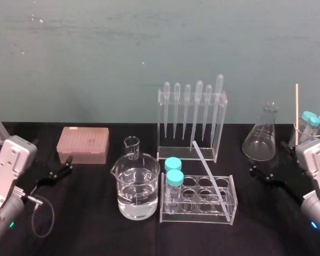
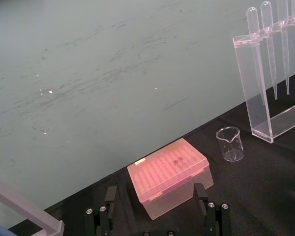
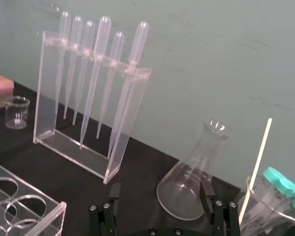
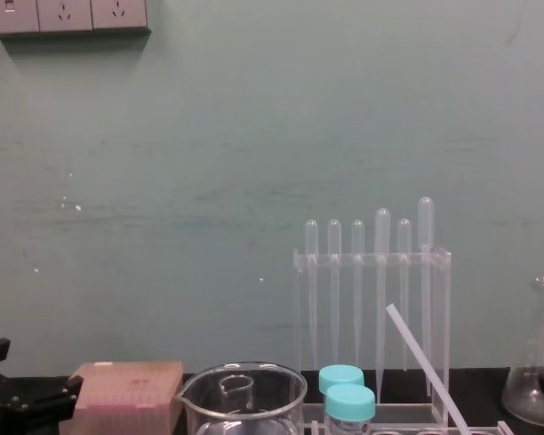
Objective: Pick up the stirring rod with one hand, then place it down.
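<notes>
The stirring rod (image 1: 209, 173) sits tilted across the clear test tube rack (image 1: 197, 218). Its lower end is down among the wells at the rack's front right and its upper end slants back towards the foot of the pipette rack (image 1: 192, 122); I can't tell whether it touches there. Two blue-capped tubes (image 1: 173, 172) stand at the rack's left end, and the big beaker of water (image 1: 137, 186) is just beside them, with a small empty beaker (image 1: 132, 146) behind it. Neither arm is on the rod. The left gripper (image 2: 156, 211) hangs low at the table's left with its fingers spread wide, facing the pink tip box (image 2: 169, 174). The right gripper (image 3: 161, 206) is off to the right, also wide open, with the conical flask (image 3: 194, 177) right in front of it. The right arm is already moving. The likeliest trouble is the rod itself: thin, smooth and slanted, it could slide or twist out of a pinch. Lifted at the wrong angle, it might also lever the light rack up, rocking the capped tubes or bumping the water beaker. A reach from the right could clip the flask, or the beaker (image 1: 309, 130) holding a thin stick to the right of it. I can read no label or brand anywhere.
</notes>
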You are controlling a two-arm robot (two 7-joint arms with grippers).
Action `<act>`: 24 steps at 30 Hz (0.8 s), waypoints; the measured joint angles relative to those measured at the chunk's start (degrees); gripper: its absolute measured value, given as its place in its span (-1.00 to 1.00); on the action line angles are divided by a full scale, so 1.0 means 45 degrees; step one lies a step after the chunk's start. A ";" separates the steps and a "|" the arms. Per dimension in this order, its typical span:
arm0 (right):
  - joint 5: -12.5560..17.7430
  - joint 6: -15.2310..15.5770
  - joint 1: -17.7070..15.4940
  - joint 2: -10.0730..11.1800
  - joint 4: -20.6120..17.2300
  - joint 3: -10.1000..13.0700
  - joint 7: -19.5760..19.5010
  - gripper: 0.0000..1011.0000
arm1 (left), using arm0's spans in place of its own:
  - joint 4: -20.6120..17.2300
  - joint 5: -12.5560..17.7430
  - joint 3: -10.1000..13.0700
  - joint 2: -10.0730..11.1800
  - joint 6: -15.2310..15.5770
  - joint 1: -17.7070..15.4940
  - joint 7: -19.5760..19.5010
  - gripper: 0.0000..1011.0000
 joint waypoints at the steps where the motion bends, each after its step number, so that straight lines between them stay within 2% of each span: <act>1: 0.0030 -0.0014 -0.0034 0.0003 -0.0048 0.0054 0.0032 1.00 | 0.0000 0.0001 0.0000 -0.0001 0.0000 0.0000 0.0000 0.98; 4: 0.0224 -0.0303 -0.0266 0.0092 -0.0412 0.0352 0.0242 1.00 | 0.0000 0.0000 0.0000 -0.0001 0.0000 0.0000 0.0000 0.98; 6: 0.0316 -0.0738 -0.0525 0.0235 -0.0918 0.0573 0.0421 1.00 | 0.0000 0.0000 0.0000 -0.0001 0.0000 0.0000 0.0000 0.98; 11: 0.0324 -0.1760 -0.0912 0.0492 -0.1883 0.0749 0.1018 1.00 | 0.0000 0.0000 -0.0001 0.0000 0.0000 0.0000 0.0000 0.98; 13: 0.0369 -0.2176 -0.0939 0.0538 -0.2171 0.0694 0.1540 1.00 | 0.0000 0.0000 -0.0001 -0.0001 -0.0001 0.0000 0.0000 0.98; 18: 0.0653 -0.2541 -0.0637 0.0425 -0.2256 0.0334 0.2787 1.00 | -0.0001 0.0000 -0.0001 0.0000 -0.0001 0.0000 0.0000 0.98; 21: 0.0839 -0.2540 -0.0152 0.0127 -0.1810 -0.0020 0.3735 1.00 | 0.0000 0.0000 0.0000 0.0000 -0.0001 0.0001 0.0000 0.98; 24: 0.0984 -0.2438 0.0120 -0.0076 -0.1488 -0.0170 0.4197 1.00 | 0.0000 0.0001 -0.0001 -0.0001 -0.0001 0.0001 0.0000 0.98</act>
